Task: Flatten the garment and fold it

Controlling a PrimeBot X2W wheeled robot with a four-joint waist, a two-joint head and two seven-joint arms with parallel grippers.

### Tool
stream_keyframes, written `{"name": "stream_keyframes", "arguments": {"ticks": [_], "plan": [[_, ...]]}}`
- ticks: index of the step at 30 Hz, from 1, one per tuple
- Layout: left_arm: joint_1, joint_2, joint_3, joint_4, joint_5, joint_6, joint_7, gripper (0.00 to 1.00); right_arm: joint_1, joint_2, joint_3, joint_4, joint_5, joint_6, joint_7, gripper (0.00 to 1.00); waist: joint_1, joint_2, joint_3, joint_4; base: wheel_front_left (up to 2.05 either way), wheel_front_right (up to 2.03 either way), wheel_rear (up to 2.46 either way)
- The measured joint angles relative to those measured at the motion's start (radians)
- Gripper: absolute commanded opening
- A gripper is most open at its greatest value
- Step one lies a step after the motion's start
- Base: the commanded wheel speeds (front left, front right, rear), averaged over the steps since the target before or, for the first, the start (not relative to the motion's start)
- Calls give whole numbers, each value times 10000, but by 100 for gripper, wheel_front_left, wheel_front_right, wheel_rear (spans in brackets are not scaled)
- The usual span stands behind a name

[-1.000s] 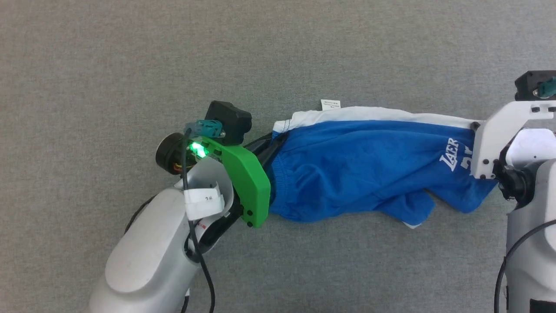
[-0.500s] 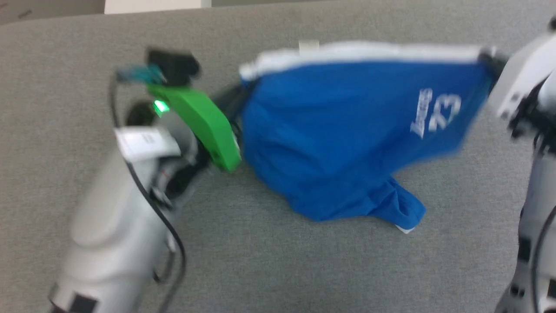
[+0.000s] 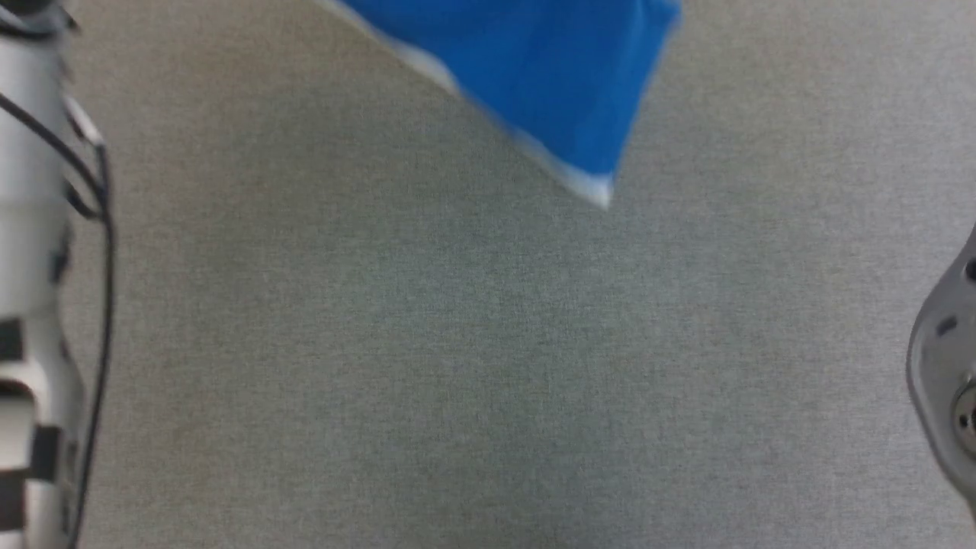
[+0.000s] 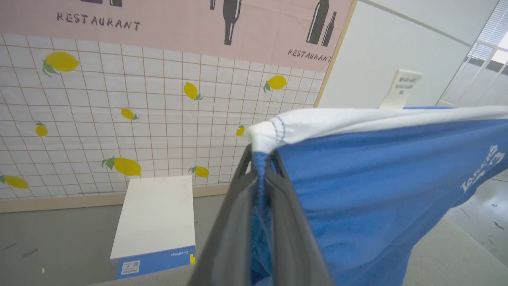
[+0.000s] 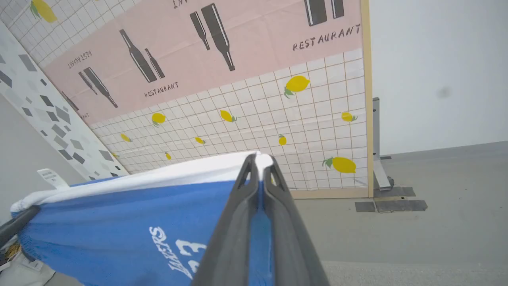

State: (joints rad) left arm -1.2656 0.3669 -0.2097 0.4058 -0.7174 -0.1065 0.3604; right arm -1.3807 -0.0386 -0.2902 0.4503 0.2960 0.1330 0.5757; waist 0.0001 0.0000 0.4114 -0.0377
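The garment (image 3: 534, 76), bright blue shorts, hangs blurred at the top of the head view, its white-trimmed lower corner dangling above the grey surface. My left gripper (image 4: 260, 159) is shut on one end of the white waistband (image 4: 357, 121), and the blue cloth (image 4: 377, 178) stretches off to the right with the white print at its far end. My right gripper (image 5: 260, 167) is shut on the other waistband end, with the shorts (image 5: 119, 222) spread to the left and the "LAKERS 23" print (image 5: 178, 254) facing it. A small white tag (image 4: 401, 88) stands up from the waistband.
The grey table surface (image 3: 457, 343) lies below the hanging shorts. My pale left forearm (image 3: 30, 305) and right forearm (image 3: 945, 381) sit at the head view's edges. Beyond the table stand a white and blue box (image 4: 154, 226) and a lemon-patterned wall panel (image 5: 301, 119).
Both grippers have lifted the shorts off the table, stretched between them by the waistband. The head view has shifted, so the arms and cloth sit differently in it.
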Motion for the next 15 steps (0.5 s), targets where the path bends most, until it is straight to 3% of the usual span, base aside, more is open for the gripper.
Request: {"name": "stream_keyframes", "arguments": {"ticks": [6, 15], "plan": [[-1170, 194, 215, 907, 169, -165, -1461, 0, -1299, 140, 449, 1310, -109, 4, -2211, 0, 0, 0, 390, -68, 0, 0, 0], [-715, 349, -813, 1547, -192, -247, -3235, 0, -1248, 27, 1244, 2230, 247, 0, -2949, 0, 0, 0, 801, 158, 0, 0, 0]]}}
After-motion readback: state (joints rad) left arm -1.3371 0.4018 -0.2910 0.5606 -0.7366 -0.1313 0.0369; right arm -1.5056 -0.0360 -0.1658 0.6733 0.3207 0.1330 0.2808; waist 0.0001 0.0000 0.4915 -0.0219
